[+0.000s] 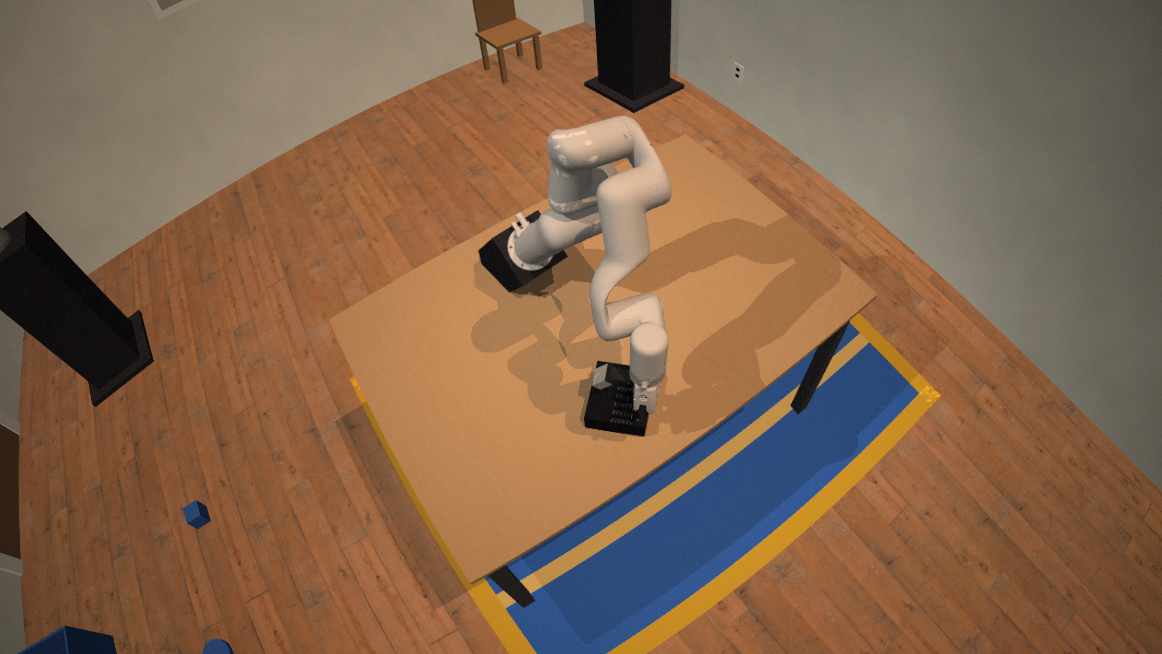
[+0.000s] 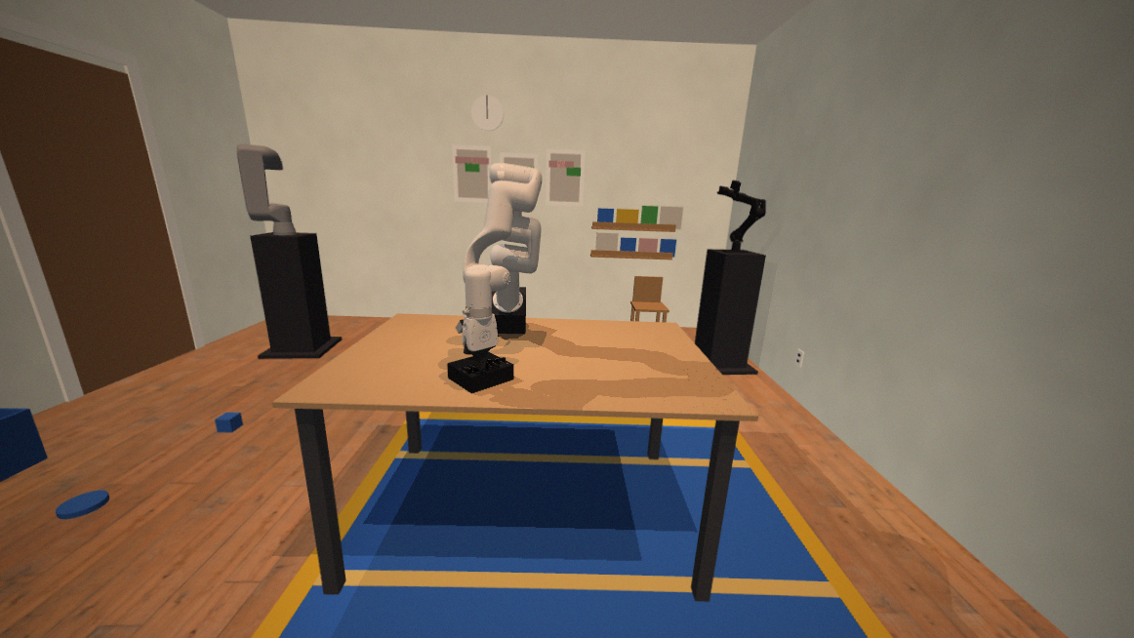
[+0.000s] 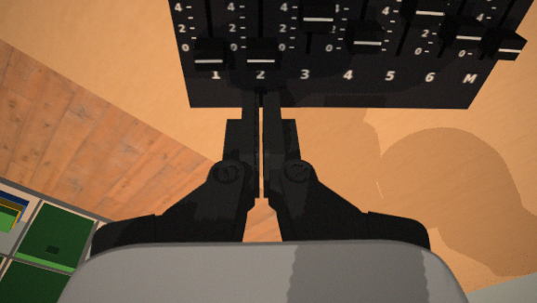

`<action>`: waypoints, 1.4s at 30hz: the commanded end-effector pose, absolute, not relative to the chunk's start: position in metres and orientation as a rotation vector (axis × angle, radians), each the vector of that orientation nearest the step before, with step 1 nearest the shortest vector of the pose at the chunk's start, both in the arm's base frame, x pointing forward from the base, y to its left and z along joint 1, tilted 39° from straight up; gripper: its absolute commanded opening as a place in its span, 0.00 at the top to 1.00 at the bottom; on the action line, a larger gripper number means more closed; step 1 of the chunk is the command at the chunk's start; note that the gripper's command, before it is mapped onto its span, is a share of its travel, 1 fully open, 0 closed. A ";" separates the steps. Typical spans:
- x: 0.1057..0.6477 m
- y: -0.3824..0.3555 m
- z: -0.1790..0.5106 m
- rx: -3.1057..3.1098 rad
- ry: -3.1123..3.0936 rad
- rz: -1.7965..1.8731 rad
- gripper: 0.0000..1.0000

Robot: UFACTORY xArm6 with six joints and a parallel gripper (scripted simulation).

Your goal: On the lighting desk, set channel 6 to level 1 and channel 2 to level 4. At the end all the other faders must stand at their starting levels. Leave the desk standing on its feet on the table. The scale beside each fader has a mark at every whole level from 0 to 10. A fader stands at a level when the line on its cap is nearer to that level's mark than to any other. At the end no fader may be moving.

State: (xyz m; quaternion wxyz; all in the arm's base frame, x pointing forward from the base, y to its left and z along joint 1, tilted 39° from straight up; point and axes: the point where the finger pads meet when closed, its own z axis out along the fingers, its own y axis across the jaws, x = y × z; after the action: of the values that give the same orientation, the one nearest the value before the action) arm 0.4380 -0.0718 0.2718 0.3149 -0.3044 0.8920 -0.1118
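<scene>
The black lighting desk (image 3: 348,51) stands on the table near its front edge; it also shows in the top view (image 1: 616,410) and the exterior view (image 2: 479,372). In the wrist view the bottom row reads 1 to 6 and M. The channel 2 fader cap (image 3: 260,55) sits at the bottom of its slot, near the 0 mark. The channel 6 cap (image 3: 468,34) stands above level 1. My gripper (image 3: 260,115) is shut and empty, its fingertips at the desk's front edge just below the channel 2 cap. Whether they touch the cap I cannot tell.
The arm's black base (image 1: 520,258) stands at the back of the table. The table's front edge (image 2: 515,412) is close to the desk. Black pedestals (image 2: 292,293) (image 2: 728,308) with other arms stand on the floor beside the table.
</scene>
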 end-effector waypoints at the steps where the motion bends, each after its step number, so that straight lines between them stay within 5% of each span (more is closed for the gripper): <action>1: 0.438 -0.072 0.273 -0.801 2.347 -0.296 1.00; 42: 0.446 -0.072 0.264 -0.801 2.347 -0.296 1.00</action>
State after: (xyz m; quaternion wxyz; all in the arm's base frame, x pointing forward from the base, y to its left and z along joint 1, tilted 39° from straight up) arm 0.4449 -0.0719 0.2632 0.3148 -0.3044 0.8921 -0.1118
